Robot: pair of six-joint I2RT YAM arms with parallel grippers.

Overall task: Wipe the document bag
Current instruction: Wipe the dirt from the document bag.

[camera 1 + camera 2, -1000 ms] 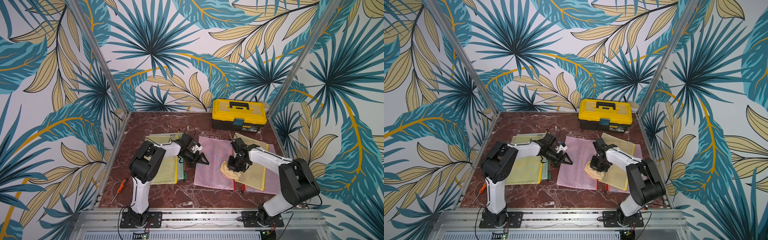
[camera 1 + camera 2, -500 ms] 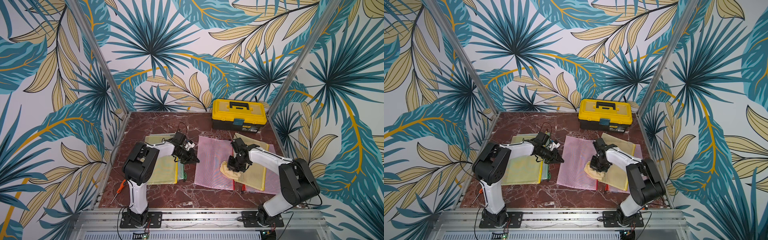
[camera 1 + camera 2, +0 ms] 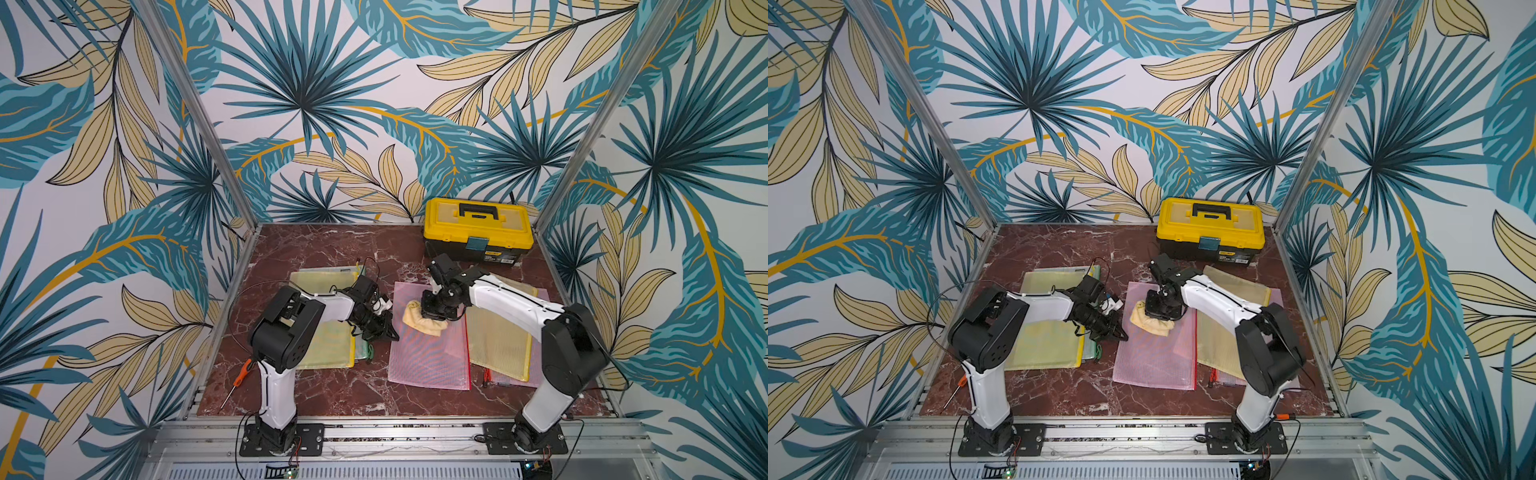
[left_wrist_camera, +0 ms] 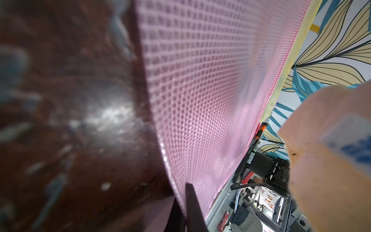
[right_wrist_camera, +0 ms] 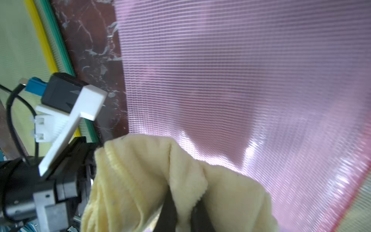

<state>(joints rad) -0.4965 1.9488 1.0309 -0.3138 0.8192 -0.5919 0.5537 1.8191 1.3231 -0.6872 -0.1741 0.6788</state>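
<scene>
Nearest, one orange screwdriver (image 3: 240, 375) is lying by the table's (image 3: 340, 395) front-left edge; next, one pink document bag (image 3: 428, 359) is lying flat mid-table, between a left pile (image 3: 328, 340) and a right pile (image 3: 498, 340) of other bags; my left pincer (image 3: 390, 334) is pinching its left edge, jaws together; my right pincer (image 3: 433, 319) is holding one yellow cloth (image 3: 414, 316) up above it; bare marble is stretching beyond, up to one yellow toolbox (image 3: 478, 226).

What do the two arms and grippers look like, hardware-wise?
Left arm and right arm: white shells, black joint housings, thin black cables. Left gripper and right gripper: black, dark fingers. White bracket with blue connector on the left wrist.
</scene>
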